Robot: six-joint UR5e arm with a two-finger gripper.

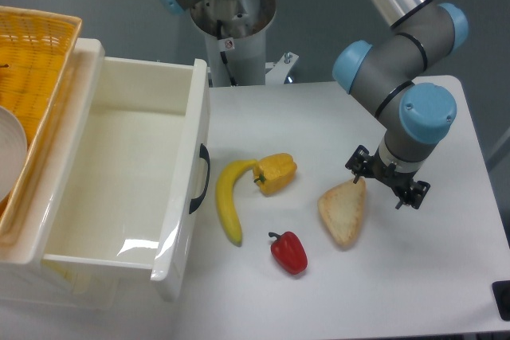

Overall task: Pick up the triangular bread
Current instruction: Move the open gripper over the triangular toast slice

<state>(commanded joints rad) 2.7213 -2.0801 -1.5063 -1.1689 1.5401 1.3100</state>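
Note:
The triangular bread (343, 214) is a flat tan wedge with a pale face and golden crust. It lies on the white table (414, 276) right of centre, its narrow tip pointing up towards the arm. My gripper (368, 181) is above that upper tip, seen from above under the blue wrist joint. The fingers are in view below the wrist, wide open and well above the table, not holding the bread.
A yellow bell pepper (276, 173) and a banana (229, 199) lie left of the bread. A red pepper (289, 252) lies in front. An open white drawer (119, 189) stands at the left, with a yellow basket (32, 77) to the left of it.

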